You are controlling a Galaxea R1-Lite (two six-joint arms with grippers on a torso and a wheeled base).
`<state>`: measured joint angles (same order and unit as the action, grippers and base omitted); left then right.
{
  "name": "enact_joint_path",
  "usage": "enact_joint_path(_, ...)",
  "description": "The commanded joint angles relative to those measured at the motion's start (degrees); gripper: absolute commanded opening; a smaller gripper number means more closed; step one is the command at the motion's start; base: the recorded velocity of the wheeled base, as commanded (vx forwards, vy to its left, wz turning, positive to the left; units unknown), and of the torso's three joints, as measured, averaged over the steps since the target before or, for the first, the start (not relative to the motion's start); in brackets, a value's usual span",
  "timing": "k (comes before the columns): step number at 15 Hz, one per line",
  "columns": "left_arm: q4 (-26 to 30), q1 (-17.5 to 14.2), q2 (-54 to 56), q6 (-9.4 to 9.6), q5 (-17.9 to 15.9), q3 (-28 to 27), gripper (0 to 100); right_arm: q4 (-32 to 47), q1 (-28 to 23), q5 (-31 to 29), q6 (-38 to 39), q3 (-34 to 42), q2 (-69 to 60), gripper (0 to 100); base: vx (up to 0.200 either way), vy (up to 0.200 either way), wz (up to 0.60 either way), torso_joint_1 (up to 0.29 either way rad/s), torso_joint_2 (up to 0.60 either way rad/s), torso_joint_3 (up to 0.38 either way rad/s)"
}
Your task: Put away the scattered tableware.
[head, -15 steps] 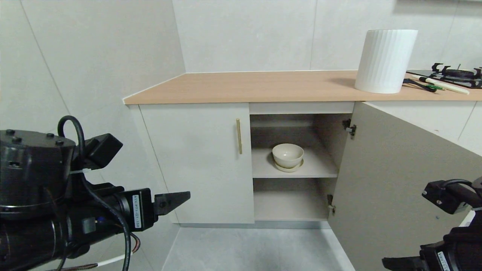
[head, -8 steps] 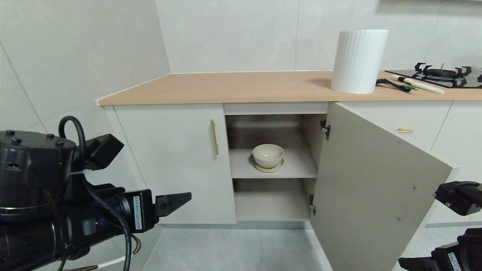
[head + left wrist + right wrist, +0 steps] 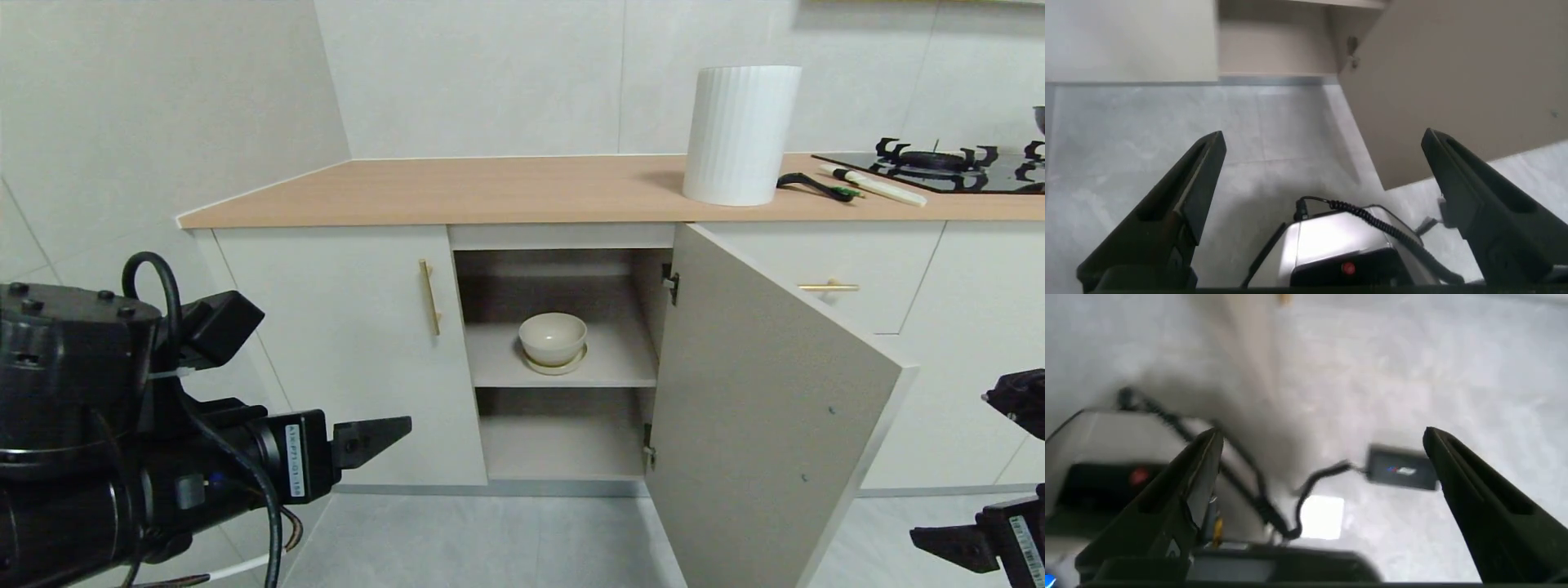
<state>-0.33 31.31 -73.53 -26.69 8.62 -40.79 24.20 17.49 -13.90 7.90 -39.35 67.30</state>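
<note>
A cream bowl (image 3: pixel 553 336) sits on a small plate (image 3: pixel 555 365) on the middle shelf of the open cabinet (image 3: pixel 563 376). My left gripper (image 3: pixel 390 429) hangs low at the left, well short of the cabinet. It is open, with only floor between its fingers (image 3: pixel 1323 140). My right gripper (image 3: pixel 935 539) is low at the far right, beyond the swung-out cabinet door (image 3: pixel 759 408). It is open over the floor (image 3: pixel 1323 437) and holds nothing.
On the wooden counter (image 3: pixel 490 188) stand a white ribbed cylinder (image 3: pixel 739 135), a few utensils (image 3: pixel 849 186) and a gas hob (image 3: pixel 939 159). The left cabinet door (image 3: pixel 343 351) is closed. A drawer handle (image 3: pixel 829 287) shows to the right. Grey floor (image 3: pixel 490 539) lies free below.
The head view has swung to the right, so the cabinet and counter sit further left in the picture. My right arm has shifted toward the right edge. The bowl stays on its shelf.
</note>
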Motion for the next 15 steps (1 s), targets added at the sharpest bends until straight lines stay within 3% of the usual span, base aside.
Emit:
enact_joint_path(1, -0.1, 0.1, -0.1, -0.03, 0.0, 0.0, 100, -2.3, -7.5, 0.0, -2.5, -0.2, 0.1, 100, 0.0, 0.0, 0.0, 0.0, 0.0, 0.0)
enact_joint_path(5, -0.1, 0.1, -0.1, -0.03, 0.0, 0.0, 100, -12.2, -12.0, 0.5, -1.4, 0.1, 4.9, 100, 0.0, 0.0, 0.0, 0.0, 0.0, 0.0)
enact_joint_path(15, -0.1, 0.1, 0.0, -0.03, -0.1, -0.1, 100, -24.5, -11.0, 0.5, 7.9, 1.5, 14.2, 100, 0.0, 0.0, 0.0, 0.0, 0.0, 0.0)
